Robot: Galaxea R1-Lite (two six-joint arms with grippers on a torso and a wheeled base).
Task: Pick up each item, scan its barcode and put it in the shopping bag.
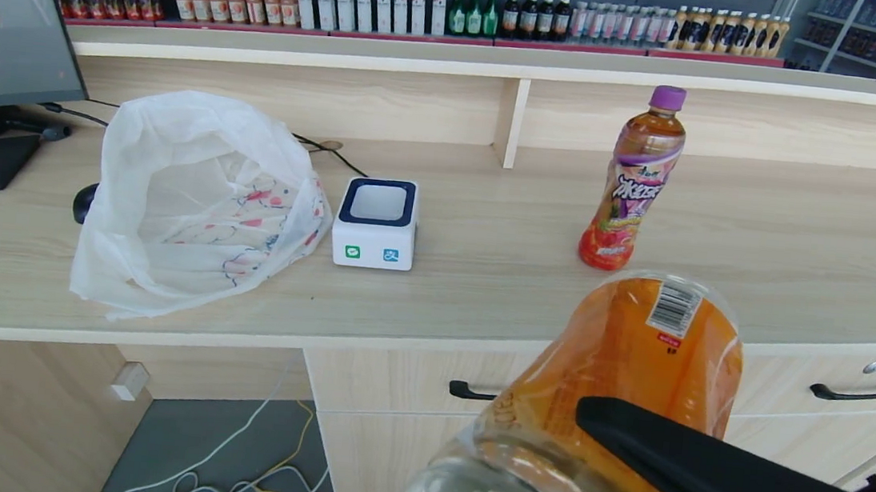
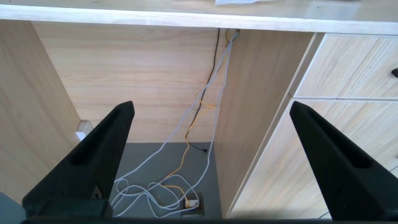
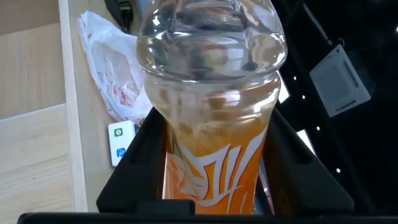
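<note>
Right claw [image 3: 217, 168]: clamped on the orange bottle [image 1: 618, 376], lower right, head view
Left claw [image 2: 211, 162]: spread apart, cables [image 2: 180, 180] beyond
Head view: barcode [image 1: 673, 309] on the bottle
Counter [image 1: 481, 298]: shopping bag [image 1: 193, 198] left, scanner [image 1: 375, 222] centre, tea bottle [image 1: 633, 180] upright, right
Room: stocked shelves [image 1: 428, 12], top

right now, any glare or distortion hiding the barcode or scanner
Head view: the barcode on the held orange bottle shows plainly, no glare; the scanner window reflects pale light. Right wrist view: the clear end of the bottle warps what lies behind it.

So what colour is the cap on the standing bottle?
Purple. The cap shows best in the head view.
</note>
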